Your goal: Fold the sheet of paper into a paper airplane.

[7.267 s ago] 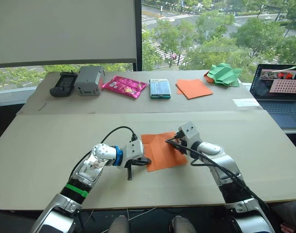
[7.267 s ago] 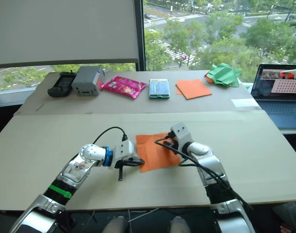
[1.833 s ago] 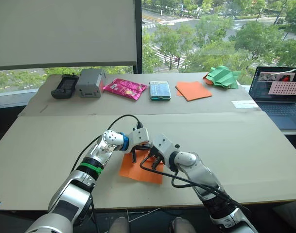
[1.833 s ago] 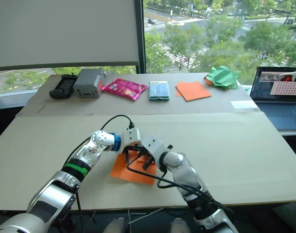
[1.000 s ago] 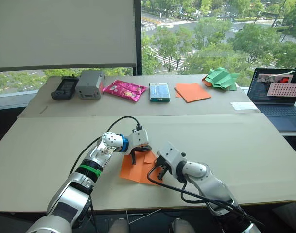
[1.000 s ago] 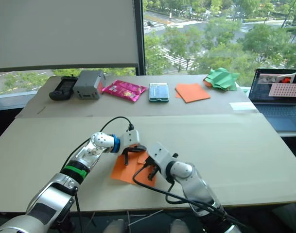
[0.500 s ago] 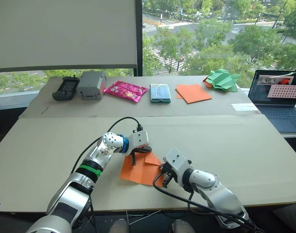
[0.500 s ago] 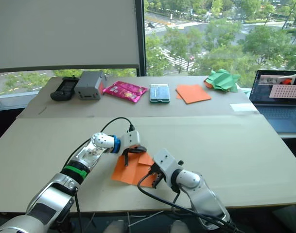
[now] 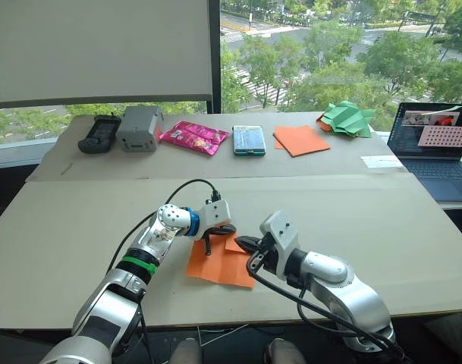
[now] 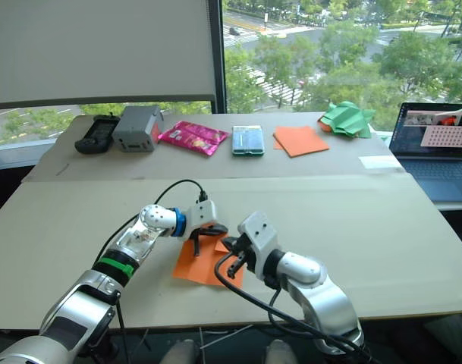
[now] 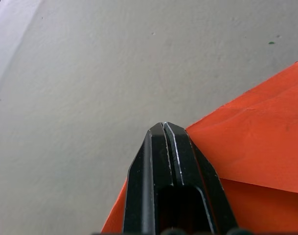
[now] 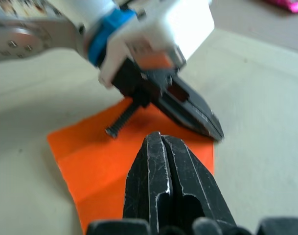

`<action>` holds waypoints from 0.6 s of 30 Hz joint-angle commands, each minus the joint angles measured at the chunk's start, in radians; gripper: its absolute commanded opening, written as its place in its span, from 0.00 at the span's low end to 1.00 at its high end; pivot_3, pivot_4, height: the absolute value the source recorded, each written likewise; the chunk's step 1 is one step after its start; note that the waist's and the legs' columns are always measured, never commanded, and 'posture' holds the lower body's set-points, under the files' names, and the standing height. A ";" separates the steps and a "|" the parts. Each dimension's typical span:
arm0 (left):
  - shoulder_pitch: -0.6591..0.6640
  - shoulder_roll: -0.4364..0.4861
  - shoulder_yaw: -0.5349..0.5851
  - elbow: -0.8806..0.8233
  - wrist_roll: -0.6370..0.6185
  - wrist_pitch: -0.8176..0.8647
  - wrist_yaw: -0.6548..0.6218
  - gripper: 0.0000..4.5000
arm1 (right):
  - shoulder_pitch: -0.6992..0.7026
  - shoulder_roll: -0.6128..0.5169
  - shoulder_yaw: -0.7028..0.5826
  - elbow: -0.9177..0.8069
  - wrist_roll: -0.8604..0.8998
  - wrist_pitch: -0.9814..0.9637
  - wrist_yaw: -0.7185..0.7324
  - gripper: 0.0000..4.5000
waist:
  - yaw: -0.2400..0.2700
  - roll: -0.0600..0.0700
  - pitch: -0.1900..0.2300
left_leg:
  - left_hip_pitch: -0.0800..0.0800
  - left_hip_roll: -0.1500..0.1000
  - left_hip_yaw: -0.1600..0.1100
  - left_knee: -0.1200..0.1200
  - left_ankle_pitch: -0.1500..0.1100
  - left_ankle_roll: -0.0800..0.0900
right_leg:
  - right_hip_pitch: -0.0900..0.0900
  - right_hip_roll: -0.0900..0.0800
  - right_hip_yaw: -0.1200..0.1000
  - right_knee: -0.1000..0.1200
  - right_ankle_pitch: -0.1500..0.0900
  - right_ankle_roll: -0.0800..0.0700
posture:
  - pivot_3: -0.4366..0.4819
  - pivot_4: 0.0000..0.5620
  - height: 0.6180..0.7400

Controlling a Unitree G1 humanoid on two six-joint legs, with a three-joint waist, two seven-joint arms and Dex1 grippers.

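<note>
The sheet of paper [image 9: 219, 265], bright orange with a folded flap and creases, lies flat on the near table. My left gripper [image 9: 207, 249] is shut, its tips pointing down onto the sheet's far edge; in the left wrist view its fingertips [image 11: 163, 126] meet over the paper's border [image 11: 256, 132]. My right gripper [image 9: 240, 242], shut and holding nothing, hovers at the sheet's far right corner, close beside the left one. The right wrist view shows its fingers [image 12: 158, 139] above the paper [image 12: 100, 156] with the left gripper [image 12: 188, 107] just ahead. The paper airplane is out of view.
On the back table stand a black controller [image 9: 99, 133], grey box [image 9: 139, 127], pink packet [image 9: 194, 136], teal phone-like box [image 9: 249, 139], smooth orange sheets [image 9: 301, 140] and a green paper shape [image 9: 348, 117]. A laptop [image 9: 435, 140] sits at the right.
My right gripper has swung from the sheet's near edge up to its far right corner, beside the left gripper. The left gripper has moved a little, and the paper has shifted nearer and to the left.
</note>
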 commanded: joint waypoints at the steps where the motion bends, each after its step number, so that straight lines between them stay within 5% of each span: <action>1: 0.024 0.017 -0.019 0.024 0.038 0.033 -0.001 0.00 | -0.042 -0.020 0.077 0.096 -0.073 -0.074 -0.036 0.01 | -0.001 0.000 0.001 | 0.000 0.000 0.000 0.000 0.000 0.000 | 0.000 0.000 0.000 0.000 0.000 0.000 | 0.48 0.27 0.72; 10: 0.063 0.043 0.035 -0.082 0.001 0.092 0.020 0.00 | -0.103 -0.017 0.174 0.369 -0.157 -0.180 -0.044 0.01 | -0.005 0.001 0.001 | -0.001 0.000 0.000 0.000 0.004 0.007 | 0.000 0.000 0.000 0.001 0.000 0.000 | 0.48 0.27 0.72; 16: 0.145 0.064 0.206 -0.325 -0.160 0.344 0.059 0.00 | -0.101 -0.032 0.202 0.403 -0.177 -0.174 -0.030 0.01 | -0.024 0.001 0.002 | -0.001 0.000 0.000 -0.001 0.006 0.010 | 0.001 0.000 0.001 0.002 0.000 0.000 | 0.48 0.27 0.72; 18: 0.186 0.087 0.257 -0.422 -0.208 0.424 0.062 0.19 | -0.102 -0.033 0.208 0.411 -0.182 -0.174 -0.029 0.00 | -0.024 0.001 0.002 | -0.001 0.000 0.000 -0.002 0.006 0.010 | 0.000 0.001 0.001 0.002 0.000 0.000 | 0.48 0.27 0.72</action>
